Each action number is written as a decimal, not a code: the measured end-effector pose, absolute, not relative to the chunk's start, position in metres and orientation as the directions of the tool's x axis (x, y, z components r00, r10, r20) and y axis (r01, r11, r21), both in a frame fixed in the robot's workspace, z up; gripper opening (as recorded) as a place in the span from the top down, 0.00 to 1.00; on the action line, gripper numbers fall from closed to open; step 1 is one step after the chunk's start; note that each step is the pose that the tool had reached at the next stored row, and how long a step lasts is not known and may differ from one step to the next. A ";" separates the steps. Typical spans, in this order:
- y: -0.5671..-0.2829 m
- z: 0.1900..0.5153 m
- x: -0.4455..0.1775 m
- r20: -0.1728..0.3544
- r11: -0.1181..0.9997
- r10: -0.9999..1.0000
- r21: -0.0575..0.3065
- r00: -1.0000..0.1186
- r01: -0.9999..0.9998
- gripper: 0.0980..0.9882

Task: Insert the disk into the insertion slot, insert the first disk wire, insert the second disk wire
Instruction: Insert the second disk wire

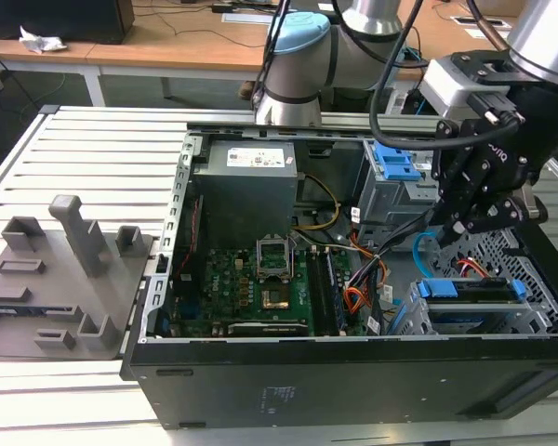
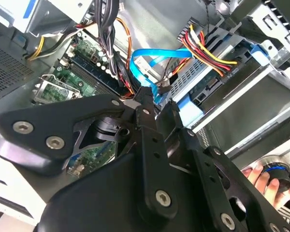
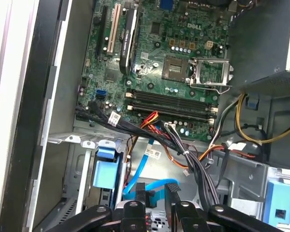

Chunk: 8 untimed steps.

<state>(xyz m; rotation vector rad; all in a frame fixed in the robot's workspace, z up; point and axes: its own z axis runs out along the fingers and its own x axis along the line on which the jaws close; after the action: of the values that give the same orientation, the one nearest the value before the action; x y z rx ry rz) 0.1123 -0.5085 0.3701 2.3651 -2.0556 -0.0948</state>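
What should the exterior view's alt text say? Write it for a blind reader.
A robot arm's claw reaches into an open computer case, part open near a light blue cable above the blue-framed disk seated in its drive cage at the exterior view's right. The case lies on a slatted table, grey fixtures at the exterior view's left.

Blue cable point(image 2: 152, 54)'s plug hidden by fingers point(image 2: 146, 113)

In the exterior view, a pale grey slatted metal desk point(image 1: 84, 139) fills the foreground. Behind it stands a wooden table point(image 1: 167, 42) with white legs, bearing crumpled white paper point(image 1: 37, 39). The floor point(image 1: 130, 88) below is dark.
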 end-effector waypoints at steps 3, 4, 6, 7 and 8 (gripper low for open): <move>-0.508 0.366 0.112 -0.036 -0.153 -0.988 0.045 0.152 -0.987 0.77; -0.508 0.364 0.112 -0.034 -0.161 -0.987 0.046 0.159 -0.986 0.77; -0.508 0.361 0.112 -0.028 -0.169 -0.985 0.047 0.168 -0.985 0.77; -0.508 0.360 0.112 -0.019 -0.170 -0.985 0.048 0.170 -0.984 0.77; -0.508 0.360 0.112 -0.015 -0.170 -0.985 0.049 0.170 -0.984 0.77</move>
<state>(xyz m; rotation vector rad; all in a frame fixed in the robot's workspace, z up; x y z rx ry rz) 0.1118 -0.5083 0.3602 2.3808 -2.0052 -0.0667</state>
